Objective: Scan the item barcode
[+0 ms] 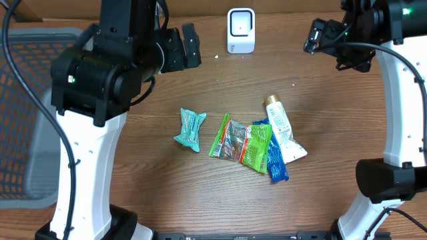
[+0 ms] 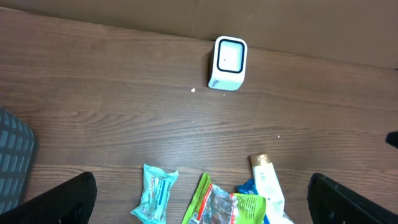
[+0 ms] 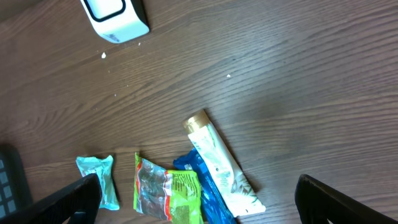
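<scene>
Above a brown wood-grain desk [image 1: 133, 153], we find both arms poised over the goods. The left tool [image 1: 185, 47] hangs at about eleven o'clock and the right tool [image 1: 328, 45] at about one o'clock. Each has its fingers spread wide with nothing between them, which we read as readiness for a first pick.

The white box-shaped barcode scanner [image 1: 241, 30] stands at twelve o'clock by the far edge, so an item lifted from the middle could be carried straight to it. The items lie loose at the centre. A teal crinkled foil packet [image 1: 190, 129] sits alone toward nine o'clock of the group. A green-and-red plastic snack packet [image 1: 240, 141] lies in the middle, overlapping a blue wrapper [image 1: 277, 163]. A white squeeze tube with a gold cap [image 1: 284, 130] rests across that wrapper at three o'clock.

A grey mesh basket [image 1: 27, 100] sits at nine o'clock, we judge for scanned goods. No item is picked up yet.
</scene>
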